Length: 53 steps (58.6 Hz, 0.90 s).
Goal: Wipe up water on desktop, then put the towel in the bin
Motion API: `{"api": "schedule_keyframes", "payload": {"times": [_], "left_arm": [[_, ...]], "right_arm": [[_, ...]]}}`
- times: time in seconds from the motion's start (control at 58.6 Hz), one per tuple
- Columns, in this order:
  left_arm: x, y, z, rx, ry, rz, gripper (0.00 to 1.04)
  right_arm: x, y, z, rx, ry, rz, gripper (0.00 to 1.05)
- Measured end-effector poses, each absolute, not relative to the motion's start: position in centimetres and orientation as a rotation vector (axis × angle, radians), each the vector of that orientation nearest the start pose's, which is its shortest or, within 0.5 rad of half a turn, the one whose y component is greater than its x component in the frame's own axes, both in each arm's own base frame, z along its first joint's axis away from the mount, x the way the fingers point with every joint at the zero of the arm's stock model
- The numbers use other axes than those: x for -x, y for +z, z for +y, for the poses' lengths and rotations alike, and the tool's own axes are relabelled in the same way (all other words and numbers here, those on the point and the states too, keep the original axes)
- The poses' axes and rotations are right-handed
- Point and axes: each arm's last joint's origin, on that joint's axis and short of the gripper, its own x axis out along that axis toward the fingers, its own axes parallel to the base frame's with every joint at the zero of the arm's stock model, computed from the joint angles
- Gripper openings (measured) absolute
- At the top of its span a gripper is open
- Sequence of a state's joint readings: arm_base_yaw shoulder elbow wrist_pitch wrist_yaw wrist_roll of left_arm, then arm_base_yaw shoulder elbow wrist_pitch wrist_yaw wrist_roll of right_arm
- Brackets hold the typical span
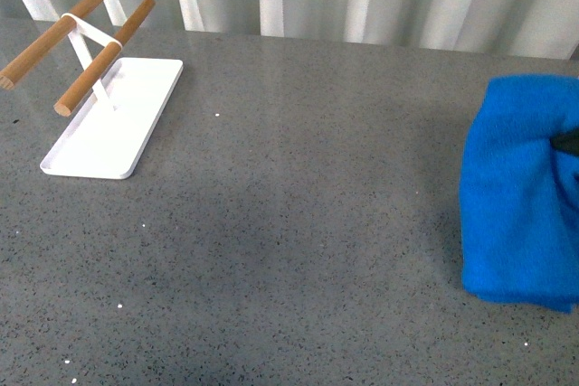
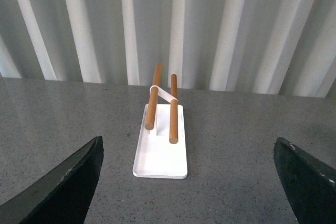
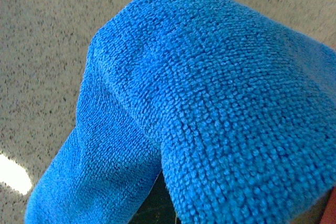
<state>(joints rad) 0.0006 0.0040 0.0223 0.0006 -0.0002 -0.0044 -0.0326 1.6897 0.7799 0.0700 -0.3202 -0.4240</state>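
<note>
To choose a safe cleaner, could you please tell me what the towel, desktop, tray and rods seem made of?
Towel: likely microfibre, fluffy looped blue pile. Desktop: stone-like, perhaps composite; grey with black and white specks, slight sheen. Tray: smooth white, metal or plastic, unclear. Rods: apparently wood, matt brown.

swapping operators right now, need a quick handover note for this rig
Left tool: open, empty, facing the white tray.
Right tool: shut on the towel, which appears lifted off the desktop on the robot's right; the cloth hides the jaws.
Done: no puddle visible, so wiping seems finished.
Left: carry the towel to the bin, of which only a pink corner shows, and release.
</note>
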Motion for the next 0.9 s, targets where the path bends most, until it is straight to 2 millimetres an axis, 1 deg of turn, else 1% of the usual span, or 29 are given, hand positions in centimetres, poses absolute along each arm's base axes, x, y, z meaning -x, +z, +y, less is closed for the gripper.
{"api": "schedule_keyframes", "payload": {"times": [0.068,0.102,0.171,0.256,0.307,0.324,0.375,0.443,0.512,0.546,0.614,0.665,0.699,0.75,0.835,0.904], "left_arm": [[-9.7,17.1,0.0,0.004,0.0,-0.019,0.98],[-9.7,17.1,0.0,0.004,0.0,-0.019,0.98],[-9.7,17.1,0.0,0.004,0.001,-0.019,0.98],[-9.7,17.1,0.0,0.004,0.001,-0.019,0.98],[-9.7,17.1,0.0,0.004,0.001,-0.019,0.98],[-9.7,17.1,0.0,0.004,0.001,-0.019,0.98],[-9.7,17.1,0.0,0.004,0.001,-0.019,0.98],[-9.7,17.1,0.0,0.004,0.001,-0.019,0.98],[-9.7,17.1,0.0,0.004,0.001,-0.019,0.98],[-9.7,17.1,0.0,0.004,0.001,-0.019,0.98],[-9.7,17.1,0.0,0.004,0.001,-0.019,0.98],[-9.7,17.1,0.0,0.004,0.001,-0.019,0.98],[-9.7,17.1,0.0,0.004,0.001,-0.019,0.98],[-9.7,17.1,0.0,0.004,0.001,-0.019,0.98],[-9.7,17.1,0.0,0.004,0.001,-0.019,0.98],[-9.7,17.1,0.0,0.004,0.001,-0.019,0.98]], "right_arm": [[-32.3,15.4,0.4,0.275,0.429,0.703,0.05],[-33.3,17.1,0.7,0.292,0.411,0.649,0.05],[-34.8,20.4,0.6,0.304,0.372,0.557,0.05],[-35.8,23.5,-0.1,0.313,0.324,0.474,0.05],[-36.3,25.7,-1.0,0.319,0.283,0.419,0.05],[-36.4,26.2,-1.2,0.32,0.275,0.409,0.05],[-36.5,28.3,-2.6,0.324,0.223,0.363,0.05],[-36.4,30.1,-4.1,0.323,0.173,0.327,0.05],[-35.8,31.9,-6.6,0.314,0.104,0.297,0.05],[-35.5,32.2,-7.2,0.311,0.087,0.293,0.05],[-34.6,32.8,-9.5,0.3,0.038,0.289,0.05],[-33.9,32.8,-11.0,0.291,0.0,0.295,0.05],[-33.4,32.4,-12.1,0.282,-0.024,0.311,0.05],[-32.6,31.2,-13.5,0.267,-0.055,0.348,0.05],[-31.8,28.1,-15.3,0.232,-0.095,0.426,0.05],[-31.6,26.1,-15.9,0.213,-0.107,0.471,0.05]]}}
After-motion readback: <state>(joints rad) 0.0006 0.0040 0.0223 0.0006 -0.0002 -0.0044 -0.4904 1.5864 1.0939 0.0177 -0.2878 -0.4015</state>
